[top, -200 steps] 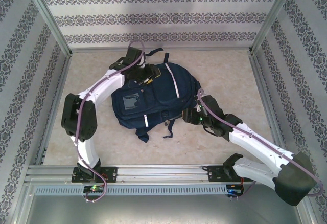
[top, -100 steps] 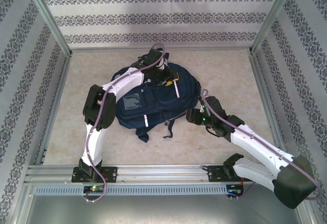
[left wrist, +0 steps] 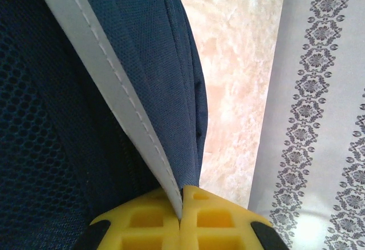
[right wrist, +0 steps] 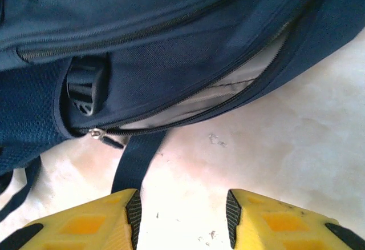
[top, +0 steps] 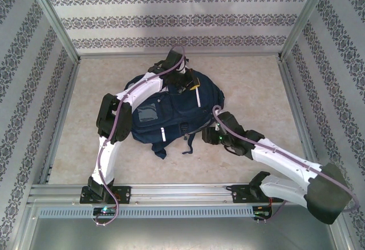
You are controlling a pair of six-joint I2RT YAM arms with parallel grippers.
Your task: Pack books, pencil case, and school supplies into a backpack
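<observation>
Patterned grey-and-white walls (top: 171, 19) stand on three sides of a pale, marble-looking table (top: 256, 84). On this table lies the backpack (top: 165, 116), dark navy, about in the middle between the left and right edges and somewhat closer to the far edge than to the near one. Its straps point toward the near edge.

The left gripper (top: 188, 84) is at the far side of the backpack, reaching over it from the left. In the left wrist view its yellow fingers (left wrist: 154, 221) are pressed together, and between them a fold of the navy fabric with the thin white stripe (left wrist: 108, 90) is pinched. So this gripper is closed and has the backpack cloth in its hold.

The right gripper (top: 206, 133) is just beside the right side of the backpack, low over the table. In the right wrist view its two yellow fingers (right wrist: 85, 224) stand apart with bare table between them, and it holds nothing. In front of it a zip opening (right wrist: 217, 93) is partly open and shows pale lining. A metal zip pull (right wrist: 105, 138) hangs at its left end, above a dark strap (right wrist: 137, 158).
</observation>
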